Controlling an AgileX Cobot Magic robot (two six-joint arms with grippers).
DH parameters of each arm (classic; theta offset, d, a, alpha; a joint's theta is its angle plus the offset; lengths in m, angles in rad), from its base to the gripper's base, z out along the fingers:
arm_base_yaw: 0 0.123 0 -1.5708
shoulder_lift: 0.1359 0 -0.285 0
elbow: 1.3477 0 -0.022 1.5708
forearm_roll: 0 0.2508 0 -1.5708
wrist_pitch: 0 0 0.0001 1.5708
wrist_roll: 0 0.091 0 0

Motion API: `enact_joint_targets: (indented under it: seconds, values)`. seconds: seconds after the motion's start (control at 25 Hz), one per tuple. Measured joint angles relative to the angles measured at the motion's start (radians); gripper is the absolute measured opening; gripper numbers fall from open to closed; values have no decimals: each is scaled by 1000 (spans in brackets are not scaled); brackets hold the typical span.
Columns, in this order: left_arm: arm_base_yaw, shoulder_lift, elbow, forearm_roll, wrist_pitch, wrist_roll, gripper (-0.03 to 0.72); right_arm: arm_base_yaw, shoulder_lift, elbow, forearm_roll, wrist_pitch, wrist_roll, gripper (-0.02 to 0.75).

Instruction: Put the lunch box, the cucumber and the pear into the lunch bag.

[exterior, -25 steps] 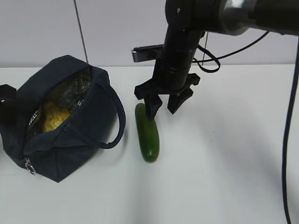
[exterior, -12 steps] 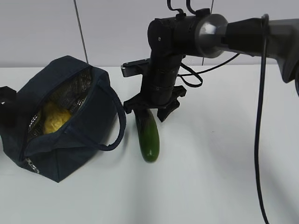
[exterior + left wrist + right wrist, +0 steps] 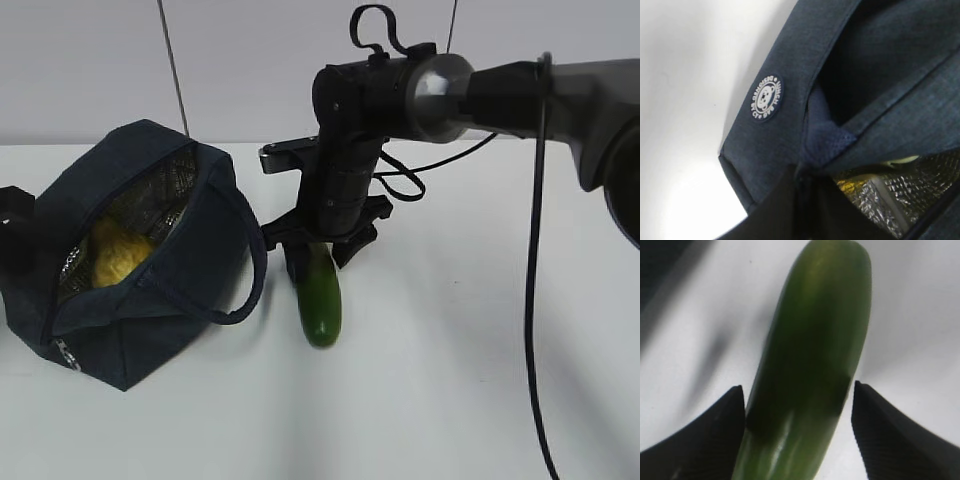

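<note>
The dark navy lunch bag [image 3: 190,250] lies open on the left of the white table. The yellow pear [image 3: 115,250] sits inside it against the silver lining. The dark green cucumber [image 3: 322,300] lies on the table just right of the bag's strap. My right gripper [image 3: 318,255] is open and low over the cucumber's far end. In the right wrist view its fingers stand on either side of the cucumber [image 3: 815,340], apart from it. My left gripper [image 3: 807,200] is shut on the end of the bag [image 3: 790,75]. The lunch box is not clearly visible.
The bag's looped strap handle [image 3: 255,270] hangs towards the cucumber, close to my right gripper's left finger. A round white logo patch [image 3: 766,97] marks the bag's side. A wall [image 3: 250,60] closes the back of the table [image 3: 470,380].
My right gripper has moved left and down, from above the cucumber's far end to straddling it. The bag, the pear and the cucumber have not moved.
</note>
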Motion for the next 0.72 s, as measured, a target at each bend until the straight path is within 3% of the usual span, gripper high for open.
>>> enact_joint_targets:
  seconds: [0.4,0.72]
  values:
    - [0,0,0,1,0,0,1,0,46,-6,-42,14,57,515]
    - [0,0,0,1,0,0,1,0,46,-7,-59,49,38,423]
